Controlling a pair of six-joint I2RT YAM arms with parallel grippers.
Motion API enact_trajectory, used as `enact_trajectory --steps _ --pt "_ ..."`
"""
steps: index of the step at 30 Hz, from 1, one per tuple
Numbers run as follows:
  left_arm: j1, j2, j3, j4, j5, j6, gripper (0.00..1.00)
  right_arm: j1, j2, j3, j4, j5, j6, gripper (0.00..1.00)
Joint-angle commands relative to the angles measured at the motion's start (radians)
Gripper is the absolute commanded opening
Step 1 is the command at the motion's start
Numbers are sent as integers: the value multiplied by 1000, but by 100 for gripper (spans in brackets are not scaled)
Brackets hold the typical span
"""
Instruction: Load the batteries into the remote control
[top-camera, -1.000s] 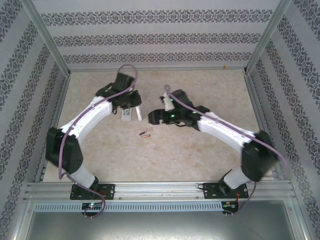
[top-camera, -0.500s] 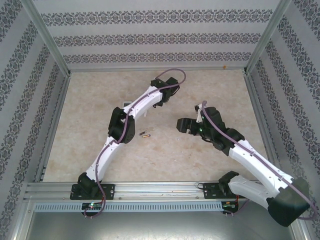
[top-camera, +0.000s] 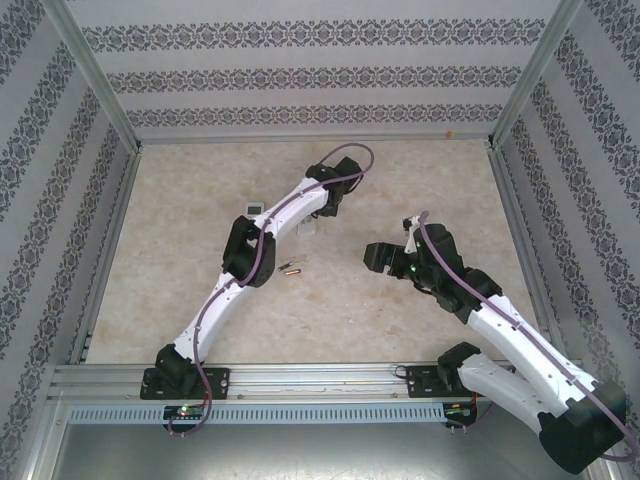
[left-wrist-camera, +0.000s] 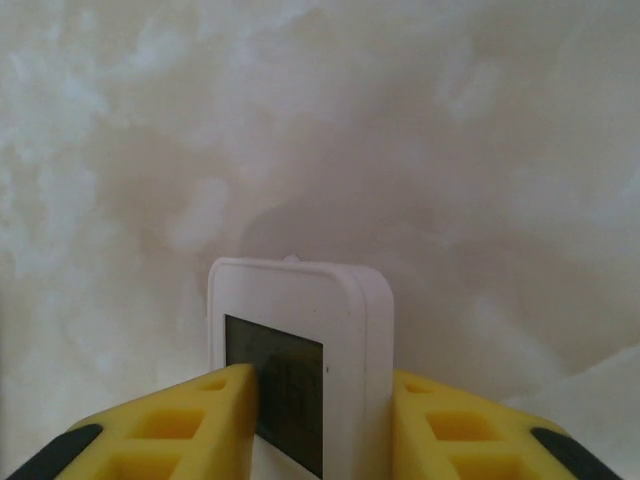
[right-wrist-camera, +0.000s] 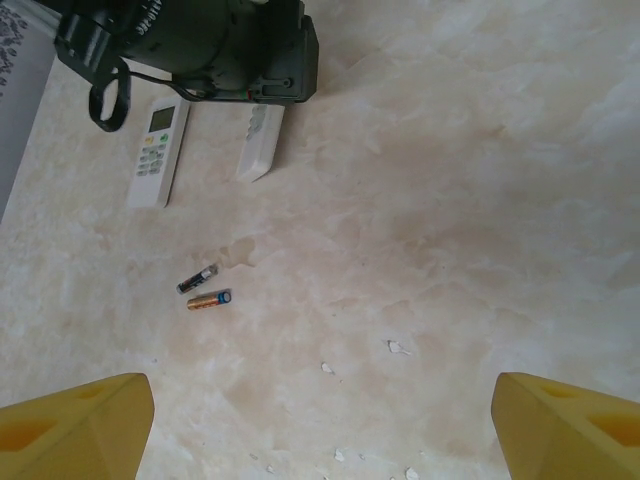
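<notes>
left gripper (left-wrist-camera: 320, 380) releasing remote (left-wrist-camera: 300, 300), batteries (right-wrist-camera: 208, 299) near second remote (right-wrist-camera: 158, 152)

Marbled beige table (top-camera: 180, 230), seemingly wallpapered walls (top-camera: 320, 70)

**Left arm** (top-camera: 285, 212): stretched from its base at the near edge diagonally towards the far centre. The black left elbow (top-camera: 246, 256) lies midway and the left wrist (top-camera: 338, 178) at the far end.

**Left gripper** (left-wrist-camera: 325, 390): its yellow left fingers (left-wrist-camera: 180, 425) are set a narrow gap apart; a clamp cannot be confirmed.

**Right arm** (top-camera: 510, 330): folded out to the right elbow (top-camera: 580, 440) at the near right, and the forearm is directed back towards the centre.

**Right gripper** (right-wrist-camera: 320, 395): its right fingers (right-wrist-camera: 75, 430) are spread wide, and nothing is held between them.
</notes>
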Motion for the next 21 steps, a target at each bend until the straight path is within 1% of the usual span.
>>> enact_trajectory --steps 1,3,6,8,9,11,15,16,17,18,19,21 --pt "10 6 8 84 139 -9 37 -11 -25 -11 -31 3 9 88" --pt "11 -18 6 102 153 -1 40 -12 -33 -12 -38 5 12 88" --pt "12 -83 -2 104 180 11 49 -13 -44 -15 -39 11 18 88" --pt "13 -158 -52 117 194 20 55 -14 -46 -14 -41 14 20 88" --pt "14 -217 -107 143 199 28 59 -14 -46 -12 -41 16 21 88" --pt "23 -351 -261 220 216 36 62 -14 -44 -9 -41 18 26 88" --pt "84 -687 -701 484 297 30 70 -14 -32 -9 -30 5 51 89" --pt "110 -761 -801 536 326 36 72 -14 -28 -9 -24 -10 51 92" --pt "134 -817 -875 571 355 49 74 -13 -26 -9 -16 -26 49 96" --pt "162 -879 -952 607 400 71 78 -9 -23 -16 3 -44 48 98" --pt "194 -931 -1022 634 429 88 82 -4 -20 -21 22 -60 46 98" --pt "243 -997 -1111 650 445 116 89 7 -11 -25 44 -73 43 98"
